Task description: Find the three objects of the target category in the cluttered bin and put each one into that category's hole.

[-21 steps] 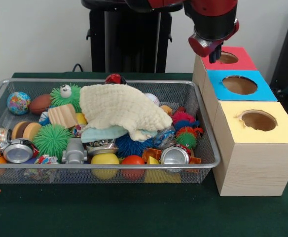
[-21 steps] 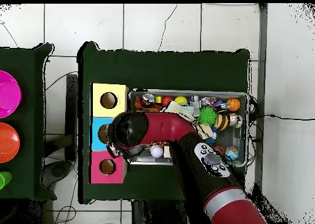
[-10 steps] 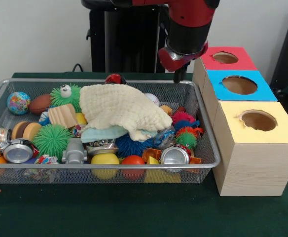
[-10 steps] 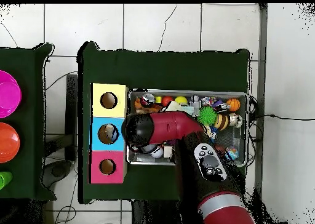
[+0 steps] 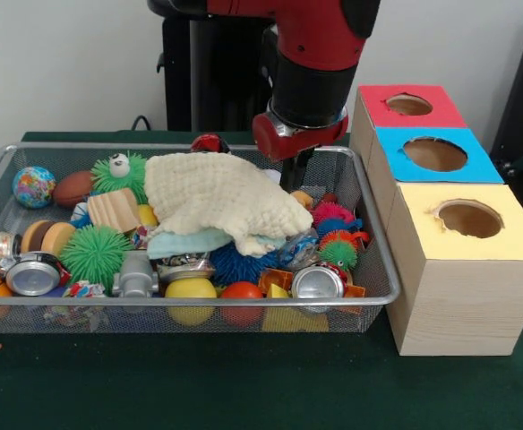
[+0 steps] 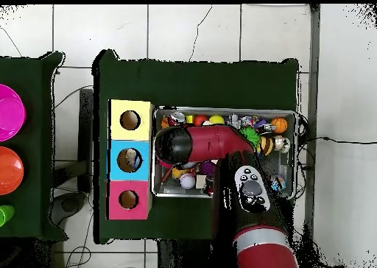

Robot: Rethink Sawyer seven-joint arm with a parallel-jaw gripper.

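Observation:
My gripper hangs from the red and black arm over the far right part of the wire bin. It is just right of a cream knitted cloth and close above a small yellow-orange ball. Nothing shows in its grasp. Below it lie a pink spiky ball, a red-green spiky ball and a blue spiky ball. To the right stand the red box, the blue box and the yellow box, each with a round hole. In the overhead view the arm hides the gripper.
The bin also holds two green spiky balls, metal cans, a yellow ball, an orange ball, a wooden block, a globe ball and a small football. The cloth covers the middle.
The arm has swung left from above the red box and come down over the bin's far right part. The bin's contents have not moved.

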